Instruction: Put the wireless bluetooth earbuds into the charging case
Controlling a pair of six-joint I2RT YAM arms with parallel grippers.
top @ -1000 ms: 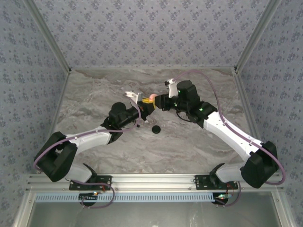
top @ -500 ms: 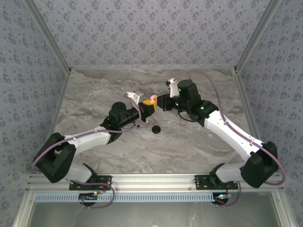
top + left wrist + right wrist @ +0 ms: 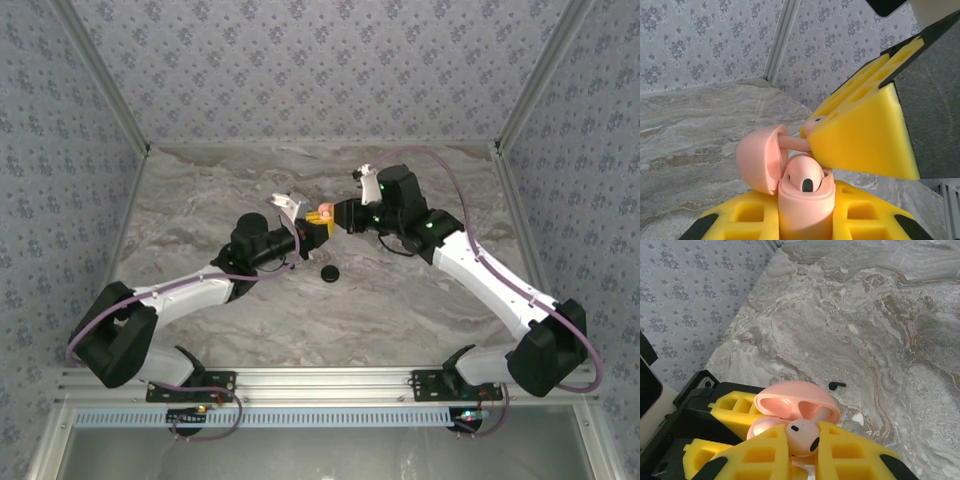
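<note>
Two arms, the left arm (image 3: 190, 292) and the right arm (image 3: 482, 275), meet above the middle of the marbled surface (image 3: 420, 320), their claws nose to nose. The left claw (image 3: 312, 229) is clamped on the pink charging case (image 3: 805, 205), holding it upright between yellow foam pads (image 3: 862, 220), with its lid (image 3: 758, 160) swung open toward 9 o'clock in the left wrist view. The right claw (image 3: 339, 215) is closed on a pink earbud (image 3: 801, 436), pinched between its own yellow pads and held right at the open mouth of the case. Whether that bud touches the case I cannot tell. A second earbud (image 3: 804, 176) sits seated in the case, its rounded top and a black oval showing. A round black piece (image 3: 328, 273) lies on the surface at 6 o'clock of the claws in the top view, near them. A tiny black hook-shaped piece (image 3: 836, 385) lies on the surface at 2 o'clock of the open lid in the right wrist view
</note>
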